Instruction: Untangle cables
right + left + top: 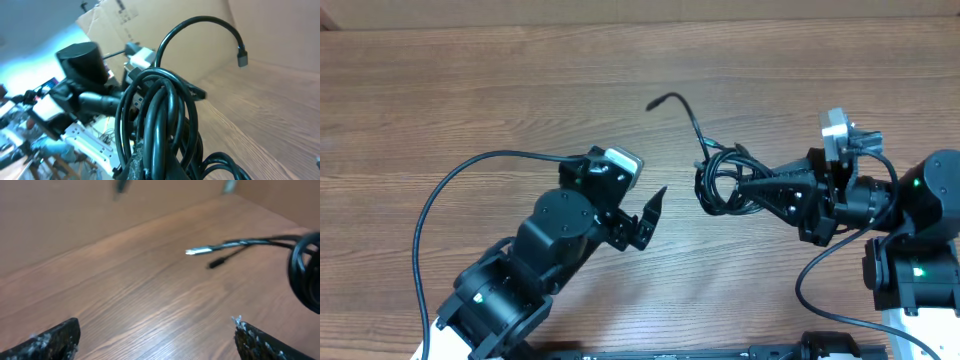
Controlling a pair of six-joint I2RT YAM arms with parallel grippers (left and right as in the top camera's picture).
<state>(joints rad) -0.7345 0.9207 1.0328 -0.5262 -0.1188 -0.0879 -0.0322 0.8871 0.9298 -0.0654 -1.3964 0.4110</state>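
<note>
**Right gripper clamps coiled cables while left gripper stands open**

A wood-grain table (520,80) fills the overhead view, with two black robot arms reaching in from its near edge. The left arm (550,240) angles in from the lower left and the right arm (910,220) from the right side. The right gripper (745,187) has its jaws closed on the cables (715,180), a bundle of thin black cords wound into several overlapping loops right of the table's centre. In the right wrist view the loops (160,125) rise in a tight coil from between the fingers. The pictures do not settle whether the coil touches the wood.

The left gripper (650,215) sits near the bundle on its left, apart from it, with its jaws spread wide and nothing between them. Its wrist camera shows the two fingers (55,340) far apart over bare tabletop, and the coil (302,270) at the right edge of that frame.

One loose strand (692,118) arcs away from the coil toward the far side of the table and ends in a dark plug end (652,103). A silver plug tip (196,251) juts from the bundle toward the left gripper's side.
</note>
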